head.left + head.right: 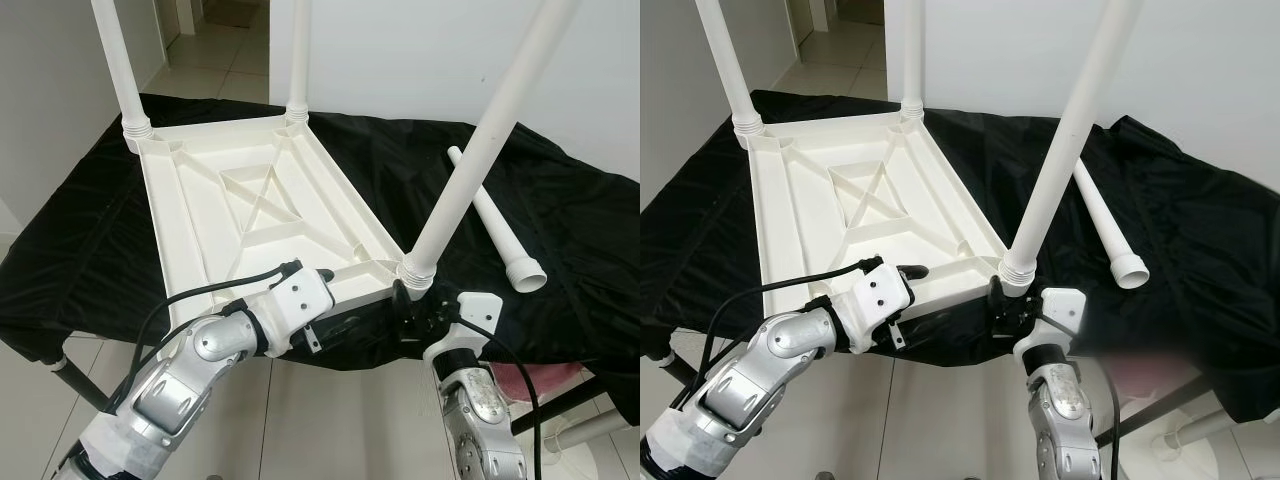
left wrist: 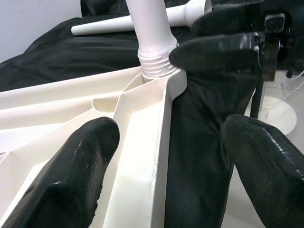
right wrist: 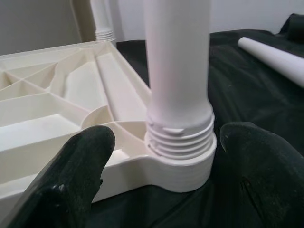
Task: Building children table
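Right wrist view: fingers (image 3: 71, 180) astride leg (image 3: 178, 71).

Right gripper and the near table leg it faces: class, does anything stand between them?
Nothing visible does. The right gripper is open, its fingers on either side of the near leg at its threaded base, which sits in the corner socket of the upturned tabletop. Only open air lies between.
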Controlling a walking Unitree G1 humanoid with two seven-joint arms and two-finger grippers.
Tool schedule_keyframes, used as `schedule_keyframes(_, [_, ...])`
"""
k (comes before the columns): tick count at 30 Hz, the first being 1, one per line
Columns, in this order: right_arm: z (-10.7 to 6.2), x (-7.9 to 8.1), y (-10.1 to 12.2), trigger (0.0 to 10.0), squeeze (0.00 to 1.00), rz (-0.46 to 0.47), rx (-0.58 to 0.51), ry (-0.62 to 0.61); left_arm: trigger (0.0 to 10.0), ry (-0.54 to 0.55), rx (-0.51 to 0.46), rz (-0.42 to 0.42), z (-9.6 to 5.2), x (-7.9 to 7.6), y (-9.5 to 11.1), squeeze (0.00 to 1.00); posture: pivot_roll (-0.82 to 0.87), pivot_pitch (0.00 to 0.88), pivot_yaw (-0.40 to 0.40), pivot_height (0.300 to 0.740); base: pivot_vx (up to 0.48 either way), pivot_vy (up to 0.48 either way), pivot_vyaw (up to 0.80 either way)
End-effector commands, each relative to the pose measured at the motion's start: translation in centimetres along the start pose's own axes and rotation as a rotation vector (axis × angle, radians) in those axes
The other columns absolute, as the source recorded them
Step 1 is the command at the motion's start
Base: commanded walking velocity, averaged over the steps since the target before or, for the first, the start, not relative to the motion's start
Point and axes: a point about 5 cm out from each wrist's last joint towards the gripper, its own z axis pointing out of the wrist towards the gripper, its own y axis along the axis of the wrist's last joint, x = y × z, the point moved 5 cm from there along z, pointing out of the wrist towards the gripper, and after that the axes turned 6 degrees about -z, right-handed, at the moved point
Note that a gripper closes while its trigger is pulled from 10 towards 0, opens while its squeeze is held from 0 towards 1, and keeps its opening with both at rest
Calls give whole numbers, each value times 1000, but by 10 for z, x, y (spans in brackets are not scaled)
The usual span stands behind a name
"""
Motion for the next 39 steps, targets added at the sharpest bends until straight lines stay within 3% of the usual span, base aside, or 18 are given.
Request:
schedule_keyframes(1, [1,-10,3,10000,0,-28,-13,-37,10000,-64,5,18,-1,-4,1,0,11,47,-65,740,0,0,0])
schedule_keyframes(5, [16,-17,9,10000,0,-72,-31,-42,10000,-60,-3,14,0,-4,4,0,17,51,-70,740,0,0,0])
schedule_keyframes(11, [28,-15,10,10000,0,-83,-37,0,10000,-80,-18,14,4,-11,8,0,16,51,-66,740,0,0,0])
schedule_keyframes(17, [55,-20,11,10000,0,-122,-31,49,10000,-94,-31,24,11,-16,12,0,5,56,-69,740,0,0,0])
schedule_keyframes(26, [70,-20,14,10000,0,-163,-20,121,10000,-95,-36,26,13,-18,13,0,5,60,-70,740,0,0,0])
schedule_keyframes(30, [81,-22,21,10000,0,-241,-13,252,10000,-105,-54,18,16,-24,18,0,0,70,-75,740,0,0,0])
schedule_keyframes(33, [82,-23,21,10000,0,-253,-13,274,10000,-108,-56,15,17,-25,19,0,0,70,-75,740,0,0,0])
schedule_keyframes(39, [91,-18,23,10000,0,-297,9,451,10000,-137,-52,-38,22,-36,19,0,-5,81,-73,740,0,0,0])
